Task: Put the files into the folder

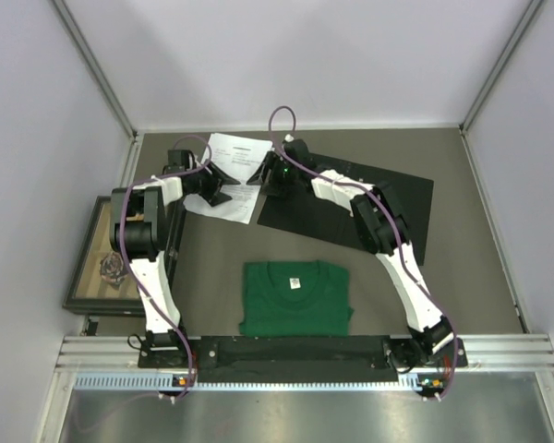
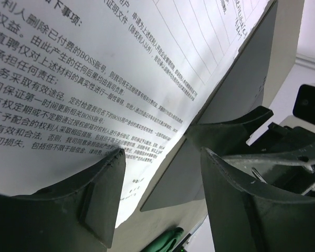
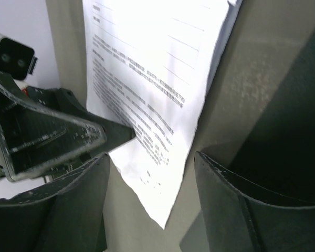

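Observation:
The files (image 1: 233, 159), white sheets with black text, lie on the table at the back, left of centre. The folder (image 1: 388, 198) lies open beside them on the right, black inner faces up. My left gripper (image 1: 219, 192) is open over the left part of the sheets. In the left wrist view its fingers straddle the papers' (image 2: 94, 79) corner, which is lifted slightly and casts a shadow. My right gripper (image 1: 275, 185) is open between the sheets and the folder. In the right wrist view the paper's (image 3: 147, 79) corner points in between its fingers, with the black folder (image 3: 289, 105) to the right.
A folded green T-shirt (image 1: 295, 297) lies in the near middle of the table. A dark-framed picture box (image 1: 106, 258) sits at the left edge beside the left arm. The two grippers are close together over the papers.

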Robot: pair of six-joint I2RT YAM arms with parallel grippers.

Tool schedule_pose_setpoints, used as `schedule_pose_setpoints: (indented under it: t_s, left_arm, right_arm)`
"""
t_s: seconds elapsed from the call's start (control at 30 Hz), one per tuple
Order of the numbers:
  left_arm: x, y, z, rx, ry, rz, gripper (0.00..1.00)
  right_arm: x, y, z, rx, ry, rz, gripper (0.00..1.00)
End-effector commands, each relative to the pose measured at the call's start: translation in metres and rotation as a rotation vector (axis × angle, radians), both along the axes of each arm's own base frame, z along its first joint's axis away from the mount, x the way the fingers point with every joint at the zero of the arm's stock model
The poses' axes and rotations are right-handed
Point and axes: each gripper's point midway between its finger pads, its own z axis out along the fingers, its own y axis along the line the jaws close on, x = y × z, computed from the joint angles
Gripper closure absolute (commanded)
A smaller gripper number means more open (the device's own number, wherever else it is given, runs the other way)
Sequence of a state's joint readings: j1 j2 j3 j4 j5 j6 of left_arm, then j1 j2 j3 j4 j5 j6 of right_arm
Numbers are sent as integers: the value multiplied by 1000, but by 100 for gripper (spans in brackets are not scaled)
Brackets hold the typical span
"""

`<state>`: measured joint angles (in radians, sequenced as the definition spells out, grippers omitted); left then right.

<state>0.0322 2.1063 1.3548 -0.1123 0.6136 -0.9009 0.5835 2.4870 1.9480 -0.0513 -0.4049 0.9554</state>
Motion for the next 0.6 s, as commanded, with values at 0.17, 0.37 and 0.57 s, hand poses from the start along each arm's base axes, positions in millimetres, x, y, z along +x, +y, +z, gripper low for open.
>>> schedule_pose_setpoints:
  t_s: [0.17,0.37,0.57]
  left_arm:
    - [-15,5,-11,23,27,-14,35]
    - [-15,4,-15,18,31,-11,35]
    - [-14,4,-14,18,27,-10,35]
  right_arm:
    - [-2,21,0,66,-4,22,37]
    - [-5,27,20,148,-36,40,45]
    - [-9,28,41,183,-68,52,49]
